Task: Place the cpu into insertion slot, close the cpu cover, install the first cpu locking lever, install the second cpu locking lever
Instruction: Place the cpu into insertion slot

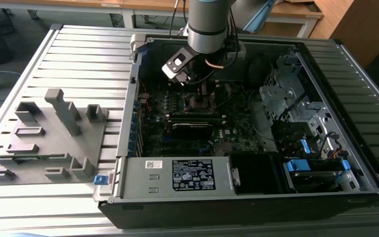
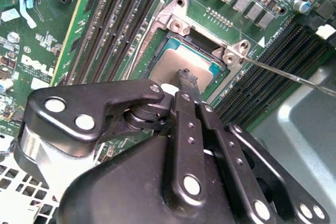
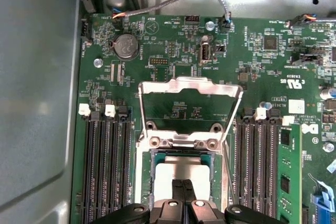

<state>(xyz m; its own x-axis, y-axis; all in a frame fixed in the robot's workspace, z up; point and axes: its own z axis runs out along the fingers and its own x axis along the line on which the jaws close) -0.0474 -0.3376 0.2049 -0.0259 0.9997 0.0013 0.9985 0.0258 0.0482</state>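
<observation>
My gripper [image 3: 182,186] hangs over the insertion slot [image 3: 147,166] with its two black fingers [image 2: 187,80] pressed together, their tips at the top face of the cpu [image 3: 167,174]. The silver-grey cpu [image 2: 169,62] lies flat inside the slot's metal rim [image 2: 176,23]. The cpu cover [image 3: 157,86] stands swung open behind the slot, and green board shows through its cut-out. A thin wire locking lever [image 2: 286,75] sticks out free from the slot's corner. In the exterior view the gripper [image 1: 199,85] is low inside the open computer case, above the slot [image 1: 199,102].
Long black memory slots [image 3: 107,166] flank the socket on both sides [image 3: 257,166]. The grey case wall [image 3: 37,103] rises close by. A drive cage [image 1: 295,98] and power supply [image 1: 176,175] border the board. A grey fixture block [image 1: 45,138] sits outside the case.
</observation>
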